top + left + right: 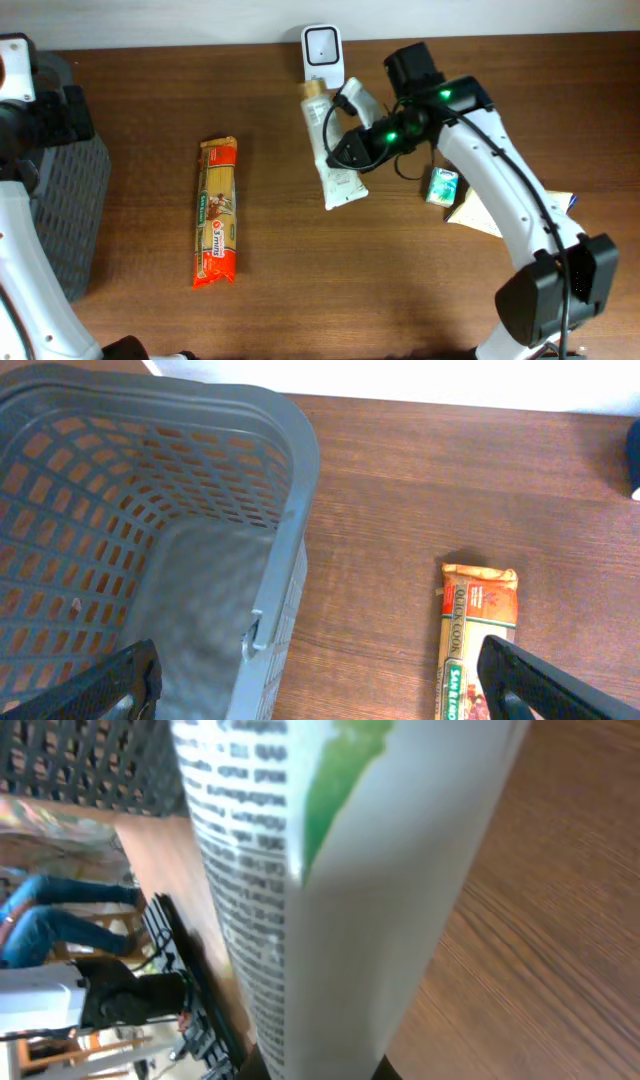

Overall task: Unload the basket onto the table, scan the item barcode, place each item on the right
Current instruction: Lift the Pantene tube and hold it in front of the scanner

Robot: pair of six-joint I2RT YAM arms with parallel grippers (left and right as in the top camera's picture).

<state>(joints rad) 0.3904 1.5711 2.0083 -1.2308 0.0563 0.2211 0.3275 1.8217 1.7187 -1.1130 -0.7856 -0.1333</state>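
Note:
A white tube with a tan cap is held up above the wooden table, cap end toward the white barcode scanner at the back edge. My right gripper is shut on the tube's middle. In the right wrist view the tube fills the frame, showing small black print and a green patch, and the gripper is almost hidden under it. In the left wrist view my left gripper hangs wide open and empty, over the edge of the grey basket.
An orange pasta packet lies left of centre, also seen as the packet in the left wrist view. A small green box and a flat yellowish packet lie under the right arm. The basket stands at the left edge.

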